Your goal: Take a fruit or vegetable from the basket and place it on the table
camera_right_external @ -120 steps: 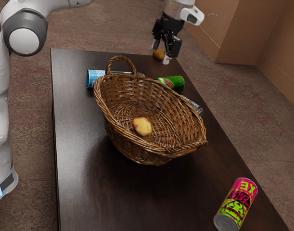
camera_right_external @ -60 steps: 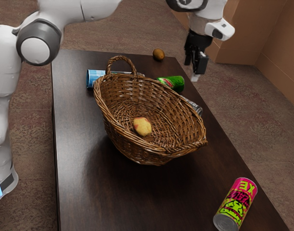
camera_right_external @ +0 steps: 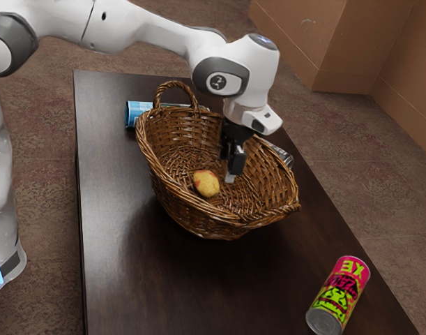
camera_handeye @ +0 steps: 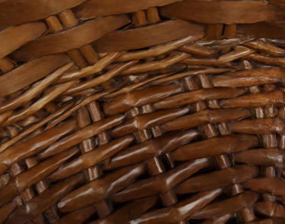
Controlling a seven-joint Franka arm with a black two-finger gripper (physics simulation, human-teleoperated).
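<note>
My gripper [camera_right_external: 231, 176] is lowered into the wicker basket [camera_right_external: 162, 192] in the exterior view, beside the yellow-and-red fruit [camera_right_external: 206, 183] and toward the exterior view's right of it. Whether it touches the fruit cannot be made out. The fruit rests low inside the basket, its yellow side facing the camera. Close under my hand, the wrist view has the brown woven wicker of the basket [camera_handeye: 151, 135].
A pink and green can [camera_right_external: 339, 296] lies on the dark table [camera_right_external: 122, 279] near the exterior view's lower right. Behind the basket are a blue can [camera_right_external: 137, 112] and a silvery one [camera_right_external: 279, 152]. The basket's handle [camera_right_external: 174, 85] rises at its far end.
My hand has swung from beyond the table's far right edge back over the basket and down into it. The arm now covers the brown fruit and green can. The pink and green can has rolled slightly.
</note>
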